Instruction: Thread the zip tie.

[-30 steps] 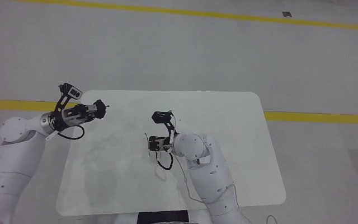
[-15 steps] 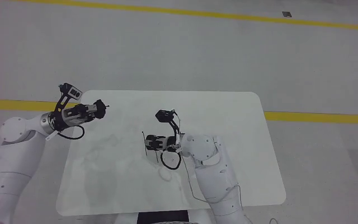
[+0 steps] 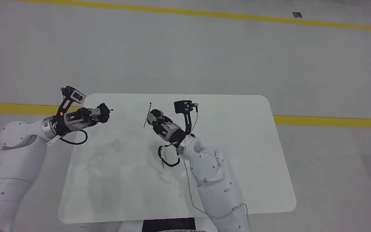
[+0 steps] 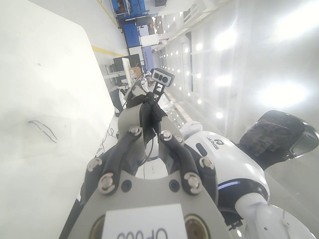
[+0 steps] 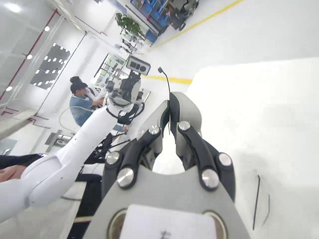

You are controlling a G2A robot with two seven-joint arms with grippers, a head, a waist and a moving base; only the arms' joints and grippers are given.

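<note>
A thin black zip tie (image 3: 149,109) sticks out of my right gripper (image 3: 152,118), which is shut on its strap above the white table (image 3: 232,127), near the far middle. In the right wrist view the zip tie (image 5: 166,80) rises from between the closed fingers of the right gripper (image 5: 170,101), its small head on the free end. My left gripper (image 3: 106,111) hangs over the table's far left corner, a short way from the tie, pointing toward it. The left gripper (image 4: 147,105) has its dark pads pressed together; whether anything lies between them I cannot tell.
Thin dark lines (image 5: 256,200) lie on the table below the right gripper; shadows or loose ties, I cannot tell. The same lines (image 4: 42,129) appear in the left wrist view. A yellow floor line (image 3: 324,120) runs past the table.
The right gripper has swung from the table's middle toward the far side and the left arm, carrying the zip tie along and turning it. The left arm has stayed put.
</note>
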